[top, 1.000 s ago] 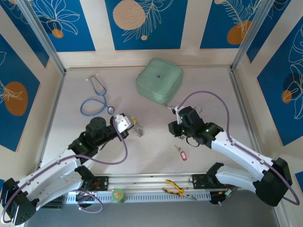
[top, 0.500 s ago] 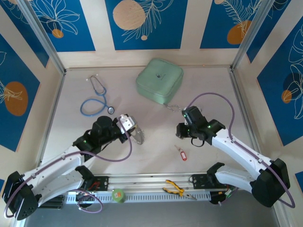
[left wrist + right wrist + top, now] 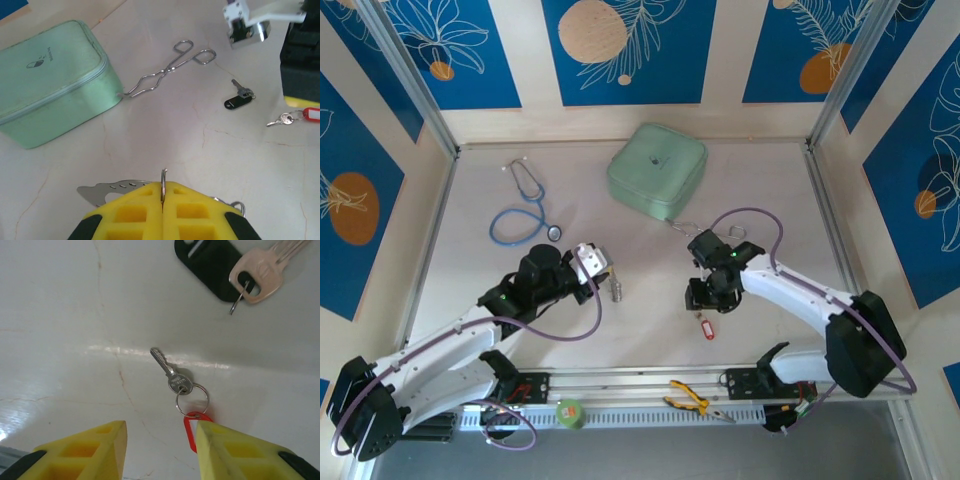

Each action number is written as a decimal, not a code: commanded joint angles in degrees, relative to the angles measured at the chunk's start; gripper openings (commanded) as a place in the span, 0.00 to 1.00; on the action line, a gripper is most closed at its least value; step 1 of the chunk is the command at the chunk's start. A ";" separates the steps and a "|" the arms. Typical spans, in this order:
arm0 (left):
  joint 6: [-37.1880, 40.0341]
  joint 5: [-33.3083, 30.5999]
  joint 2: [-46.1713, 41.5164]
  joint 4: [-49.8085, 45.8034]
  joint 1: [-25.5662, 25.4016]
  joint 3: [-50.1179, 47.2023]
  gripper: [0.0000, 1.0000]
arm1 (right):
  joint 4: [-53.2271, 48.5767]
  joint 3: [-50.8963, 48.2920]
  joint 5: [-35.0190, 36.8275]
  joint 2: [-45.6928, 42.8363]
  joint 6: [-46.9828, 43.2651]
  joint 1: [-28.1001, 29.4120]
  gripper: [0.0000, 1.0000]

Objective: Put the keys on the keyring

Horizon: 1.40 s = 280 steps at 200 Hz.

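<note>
Toward the middle of the desk [image 3: 650,250], a little to the left, the left gripper [image 3: 163,189] has its jaws pressed together on the thin wire of the keyring [image 3: 163,176] — the loop stands edge-on between the yellow pads, and a flat silver piece [image 3: 107,190] pokes out beside them. Seen from above, small metal bits hang at that gripper's tip. To the right, the right gripper [image 3: 160,432] hangs low over the desk, its jaws apart with nothing between them. The small key [image 3: 172,377] lies flat just ahead of them on its split ring, and its red tag [image 3: 192,422] sits right against one yellow finger — touching or not, I cannot tell. A second key [image 3: 262,272] on a black tag [image 3: 207,262] lies a little beyond. Farther back rest silver forceps [image 3: 167,72], their tips at the edge of a pale green zipped case [image 3: 50,85]. A blue stethoscope [image 3: 525,205] lies at the far left, and yellow-handled pliers [image 3: 692,402] sit on the near rail.
</note>
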 commanded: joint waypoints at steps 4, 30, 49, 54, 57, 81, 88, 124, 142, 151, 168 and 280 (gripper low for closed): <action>-0.27 1.90 -0.69 -0.02 -0.39 2.11 0.00 | -2.33 -0.30 -0.02 2.78 2.62 0.95 0.41; -0.10 2.07 -1.15 -0.36 -0.34 1.85 0.00 | -2.53 -2.14 1.52 4.34 5.33 1.45 0.43; -0.10 2.08 -1.16 -0.26 -0.38 1.82 0.00 | -2.79 -3.24 2.04 5.74 6.88 1.79 0.45; 0.00 2.09 -1.11 -0.27 -0.35 1.76 0.00 | -2.77 -3.51 1.98 6.13 7.08 2.04 0.46; -0.04 2.12 -1.10 -0.26 -0.37 1.76 0.00 | -2.79 -3.61 1.89 6.42 7.28 2.16 0.46; 0.18 2.08 -1.14 -0.35 -0.43 1.76 0.00 | -1.57 -3.24 -0.28 7.73 7.27 3.81 0.41; 0.27 2.08 -1.17 -0.38 -0.43 1.76 0.00 | -0.55 -3.09 -2.13 7.96 6.85 4.16 0.40; 0.33 1.59 -1.84 -0.70 -0.35 1.50 0.00 | 2.32 -1.35 -7.00 9.07 5.87 5.96 0.23; 0.35 1.47 -2.11 -0.88 -0.36 1.41 0.00 | 1.70 -0.26 -5.60 9.03 5.49 5.93 0.12; 0.38 1.32 -2.19 -0.88 -0.42 1.28 0.00 | 1.54 0.36 -4.68 9.02 5.09 5.68 0.09; 0.48 1.13 -2.37 -0.63 -0.43 0.99 0.00 | 1.47 1.25 -3.61 8.92 4.45 5.15 0.05; 0.87 1.46 -2.81 -0.53 -0.40 0.88 0.00 | -0.55 5.87 3.66 10.68 6.76 5.57 0.41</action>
